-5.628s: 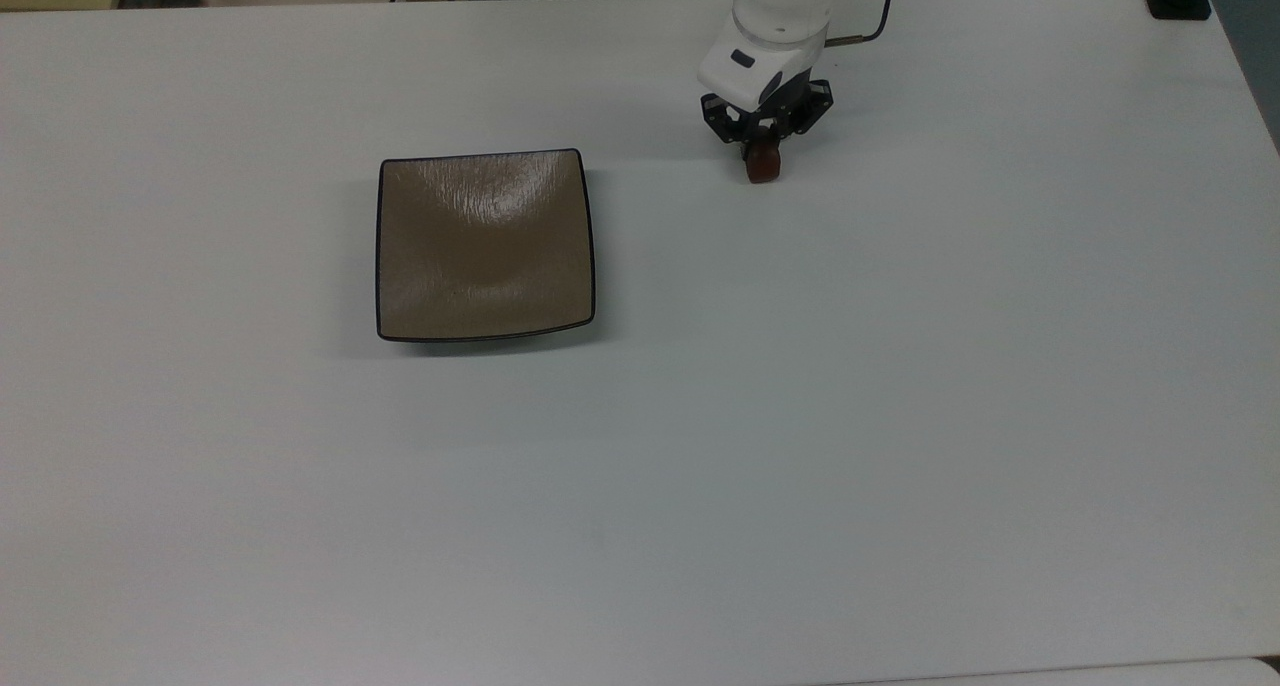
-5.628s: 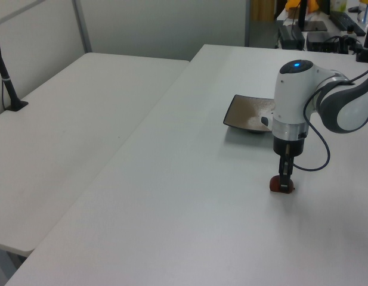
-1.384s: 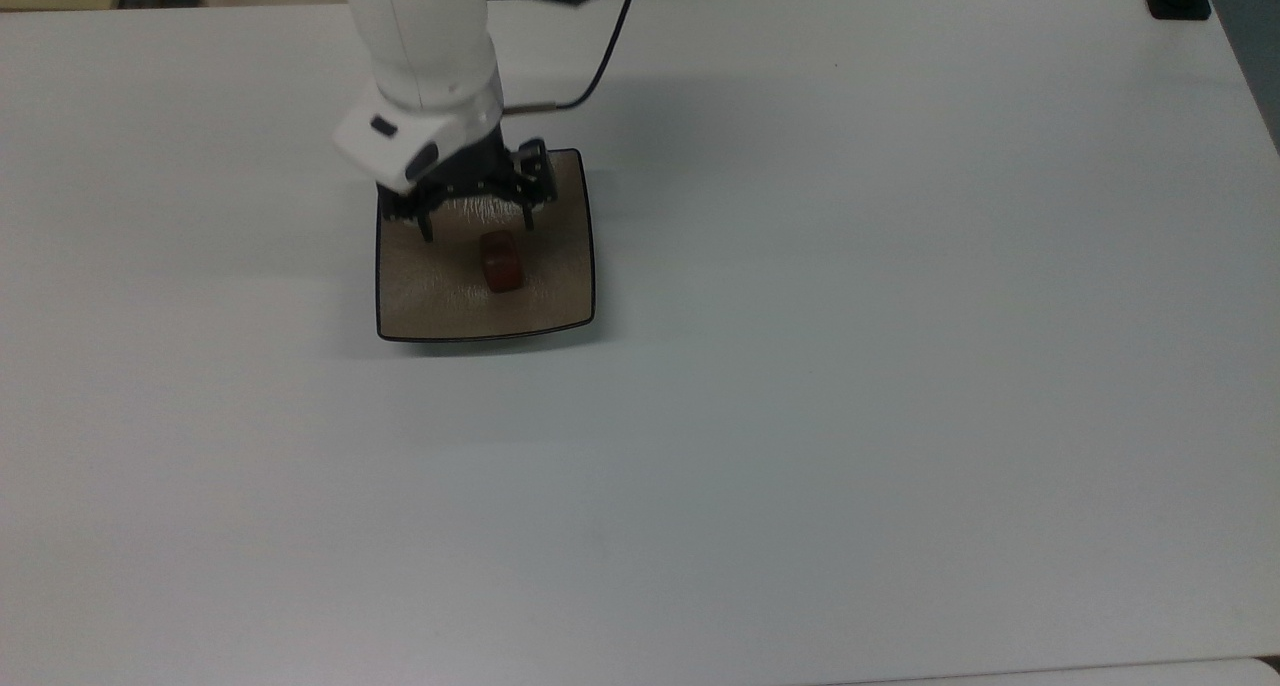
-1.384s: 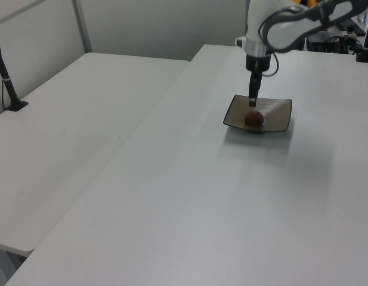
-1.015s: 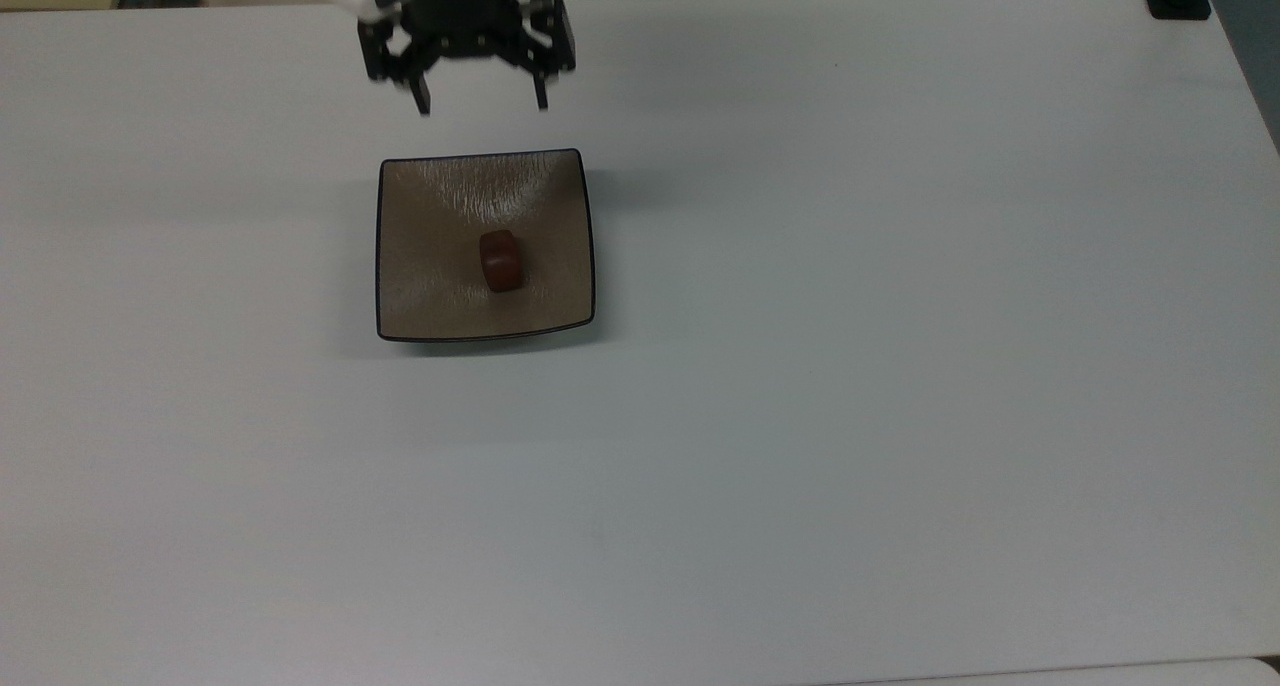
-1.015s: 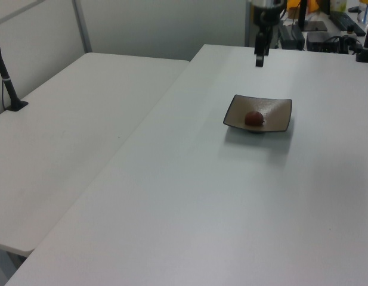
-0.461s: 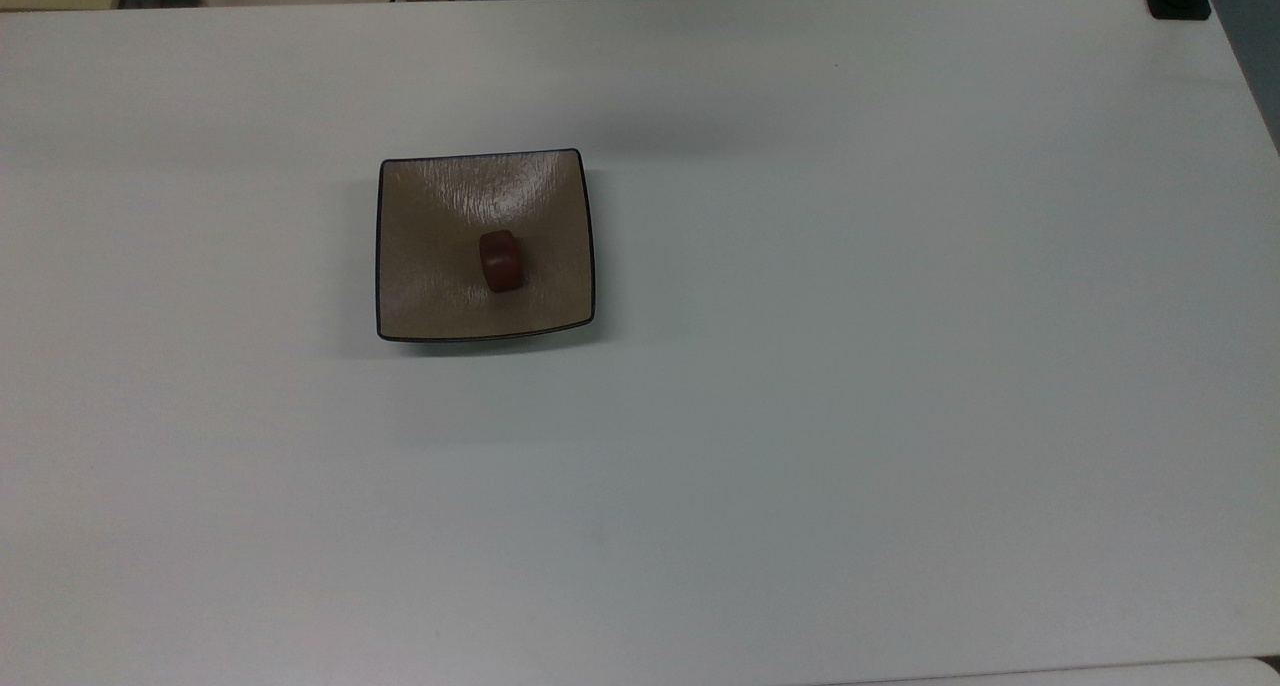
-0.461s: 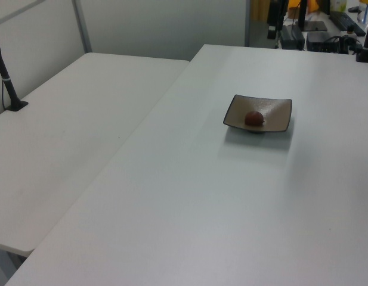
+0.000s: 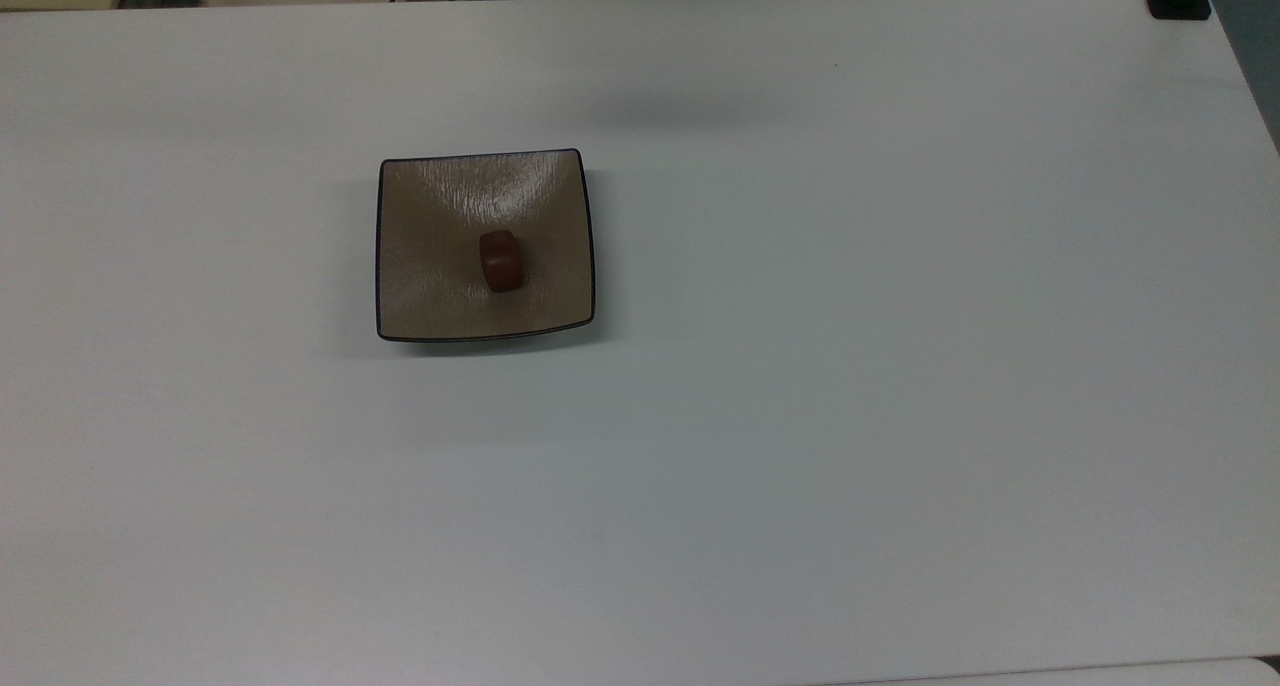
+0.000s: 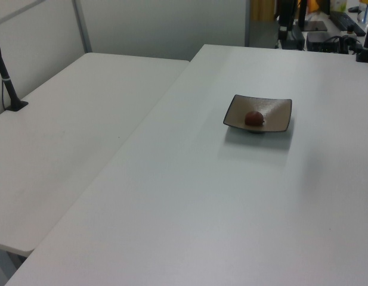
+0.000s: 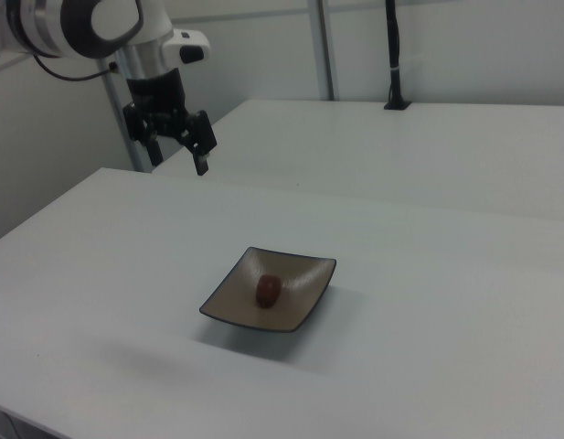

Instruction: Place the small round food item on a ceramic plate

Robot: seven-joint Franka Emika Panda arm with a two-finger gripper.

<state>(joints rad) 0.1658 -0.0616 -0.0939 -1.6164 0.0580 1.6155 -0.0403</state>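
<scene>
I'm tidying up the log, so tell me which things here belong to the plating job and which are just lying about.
Belongs to the job:
- small dark reddish-brown rounded food lump, lying on the plate
- square tan-brown glossy ceramic plate
- black two-finger gripper, open, raised away from the plate

Just there:
- white table
- black post on the neighbouring table

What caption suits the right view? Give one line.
Small round food item resting on the ceramic plate, open end effector raised beyond it.
</scene>
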